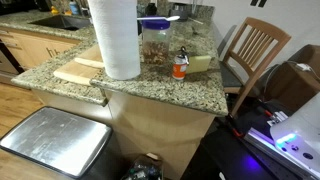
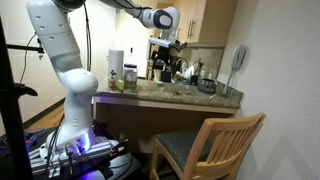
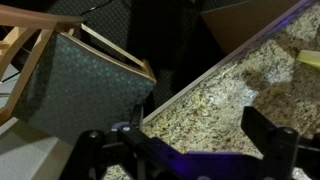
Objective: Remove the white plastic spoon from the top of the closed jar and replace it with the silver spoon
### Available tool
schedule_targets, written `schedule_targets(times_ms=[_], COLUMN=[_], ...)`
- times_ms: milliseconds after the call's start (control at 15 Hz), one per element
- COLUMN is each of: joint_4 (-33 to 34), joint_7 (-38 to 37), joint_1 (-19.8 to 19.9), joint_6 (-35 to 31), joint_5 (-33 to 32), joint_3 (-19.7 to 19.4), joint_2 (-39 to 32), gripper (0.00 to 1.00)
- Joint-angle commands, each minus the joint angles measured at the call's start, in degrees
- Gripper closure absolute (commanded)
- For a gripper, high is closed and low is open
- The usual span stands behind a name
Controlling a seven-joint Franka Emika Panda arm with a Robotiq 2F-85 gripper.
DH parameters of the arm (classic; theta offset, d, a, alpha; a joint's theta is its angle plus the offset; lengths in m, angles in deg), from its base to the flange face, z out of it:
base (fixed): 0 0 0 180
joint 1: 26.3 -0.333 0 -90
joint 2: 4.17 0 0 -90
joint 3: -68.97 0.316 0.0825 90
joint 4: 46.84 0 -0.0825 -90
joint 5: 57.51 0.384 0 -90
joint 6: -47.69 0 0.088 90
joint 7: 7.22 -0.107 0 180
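Observation:
The closed jar [image 1: 153,42] with a blue lid and brownish contents stands on the granite counter [image 1: 190,90], just behind the paper towel roll [image 1: 115,40]. The white plastic spoon lies on its lid. I cannot make out the silver spoon in any view. My gripper [image 3: 180,140] is open and empty. It hangs high above the counter [image 3: 210,110] near the edge on the chair side. In an exterior view it [image 2: 168,48] points down, well above the countertop.
A small orange-labelled bottle [image 1: 180,68] and a yellow sponge [image 1: 201,62] sit to the right of the jar. A wooden cutting board [image 1: 78,70] lies to the left of the roll. A wooden chair [image 1: 255,50] stands beside the counter [image 3: 70,85]. A metal bin lid [image 1: 55,140] is below.

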Motion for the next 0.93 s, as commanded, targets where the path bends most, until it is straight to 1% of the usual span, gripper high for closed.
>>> schedule_targets(times_ms=[0,133,333,533,733,867], joint_4=[0.1,2.1,5.7,13.5,19.9,22.9], joint_7=[0.4,2.8,1.9,1.5,4.1,8.3], joint_1=[1.7,0.0,-2.5,-5.1,-7.7,-8.6], joint_6=[0.1,0.2,-0.4,1.0,1.7,2.8], joint_5=[0.5,-1.0,-4.4,-8.8,-12.7,-13.9], joint_3=[1.4,3.3,9.0,14.8,19.1,20.5], joint_2=[-0.2,-3.4,-6.6,-11.7,-15.5,-16.7], gripper=[0.00,0.00,0.00,0.00,0.00,0.00])
